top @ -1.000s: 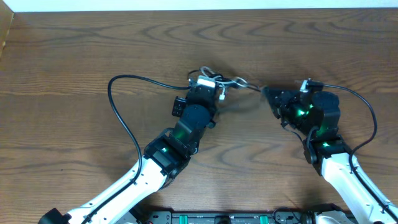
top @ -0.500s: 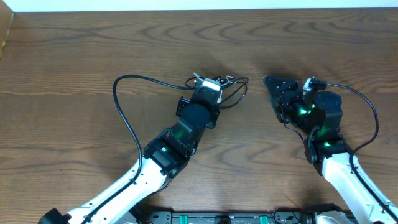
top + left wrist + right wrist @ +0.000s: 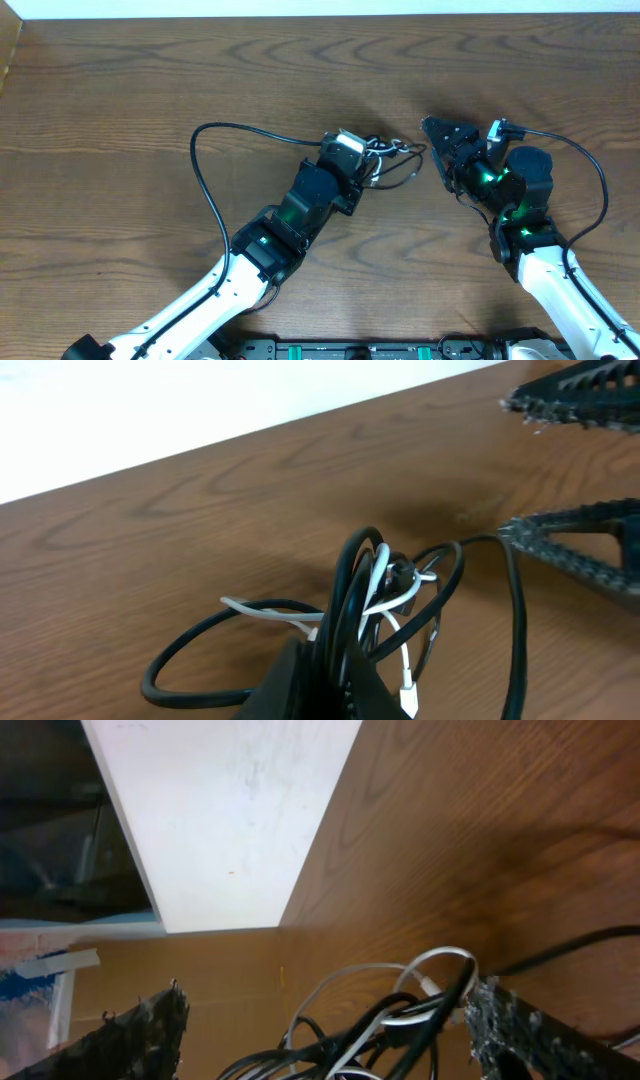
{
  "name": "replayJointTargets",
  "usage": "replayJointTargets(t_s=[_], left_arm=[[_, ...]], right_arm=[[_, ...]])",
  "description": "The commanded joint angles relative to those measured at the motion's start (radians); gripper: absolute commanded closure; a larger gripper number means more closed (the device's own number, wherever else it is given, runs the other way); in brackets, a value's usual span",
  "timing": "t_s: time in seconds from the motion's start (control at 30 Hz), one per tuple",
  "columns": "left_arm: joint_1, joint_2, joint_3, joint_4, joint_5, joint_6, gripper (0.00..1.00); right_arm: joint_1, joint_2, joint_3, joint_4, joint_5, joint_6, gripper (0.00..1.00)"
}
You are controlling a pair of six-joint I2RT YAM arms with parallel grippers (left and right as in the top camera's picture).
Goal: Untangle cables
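1. At the very tip of the left claw, the cables sit bunched in one small knot. Several black cords are looped through each other, with a white cord threaded among them.
2. They look light, thin and limp to me. I'd expect them to follow any pull, slide over one another, and cinch tighter if yanked.
3. The only delicate parts seem to be the little plug ends. One white plug lies just beside the left claw's fingers.
4. The best hold, I'd say, is a single slack strand at the knot's edge, such as the black loop sagging out beside the left claw. The dense core is a poorer choice.
5. The left claw itself is clenched on the bunch, and the strands rise straight out from between its fingers.
6. Across the knot from the left claw, the right claw is spread wide and grasps nothing. The knot's far edge faces its gap.
7. All of this is held above the brown wooden surface.
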Motion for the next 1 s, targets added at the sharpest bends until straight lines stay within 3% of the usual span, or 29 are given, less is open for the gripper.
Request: replayJointTargets(t_s=[0.0, 0.97], left_arm=[[0.004, 0.002, 0.021, 0.007, 0.025, -0.04, 0.92], [0.002, 0.002, 0.021, 0.091, 0.216, -0.05, 0.92]], right_arm=[[0.0, 0.002, -0.006, 0.003, -0.019, -0.005, 0.14], [0.0, 0.002, -0.006, 0.003, -0.014, -0.005, 0.15]])
